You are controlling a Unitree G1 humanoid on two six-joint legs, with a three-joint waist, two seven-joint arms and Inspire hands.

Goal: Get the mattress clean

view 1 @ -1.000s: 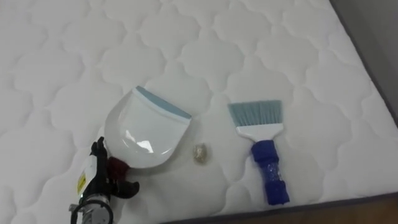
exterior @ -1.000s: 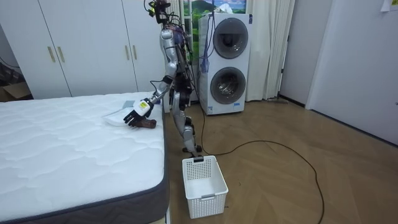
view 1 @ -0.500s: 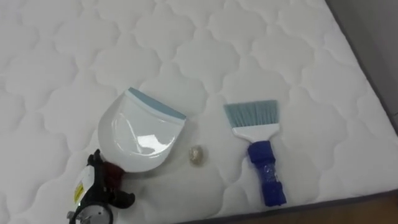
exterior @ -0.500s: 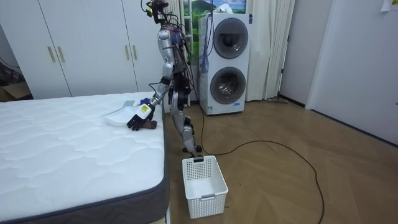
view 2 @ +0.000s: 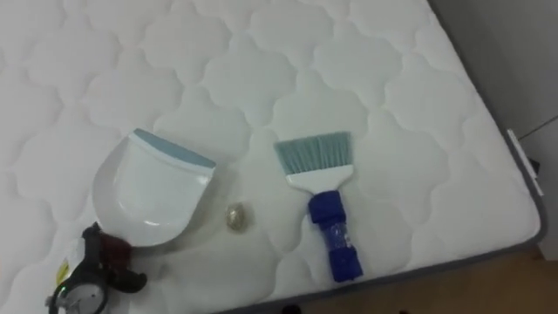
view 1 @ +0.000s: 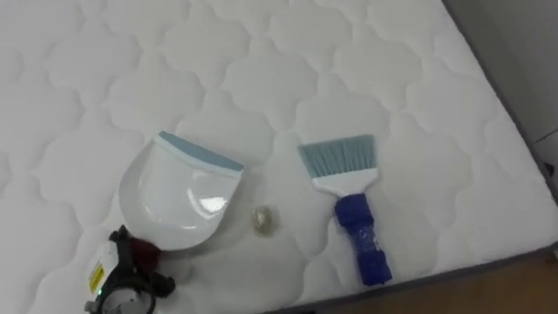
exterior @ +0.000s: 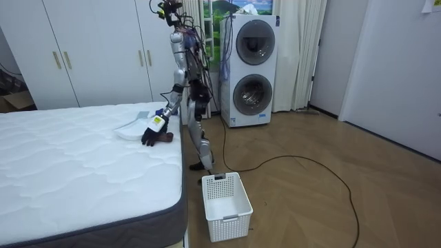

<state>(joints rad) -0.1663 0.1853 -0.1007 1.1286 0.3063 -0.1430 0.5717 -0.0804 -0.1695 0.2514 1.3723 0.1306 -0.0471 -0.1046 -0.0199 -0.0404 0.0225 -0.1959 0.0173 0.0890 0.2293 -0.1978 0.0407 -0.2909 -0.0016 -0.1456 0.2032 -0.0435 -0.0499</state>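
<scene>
Left hand (view 1: 122, 277): low at the near edge of the bed's white quilted mattress (view 1: 392, 70), dark fingers still open round the dark red handle (view 1: 145, 253) of a white dustpan (view 1: 179, 196). Just beyond the hand, lying flat on the mattress with its pale blue lip pointed away: the pan itself. Right of the hand, just beside the pan's rim: a small crumpled wad (view 1: 263, 220). Farther right, well apart from the hand: a brush (view 1: 351, 214), flat on the mattress, light blue bristles pointing away, blue grip toward the near edge. Seen from the room: standing at the bed's side by its corner, arm reaching down onto it. On the wooden floor just beside the bed: a white plastic basket (exterior: 226, 203).
</scene>
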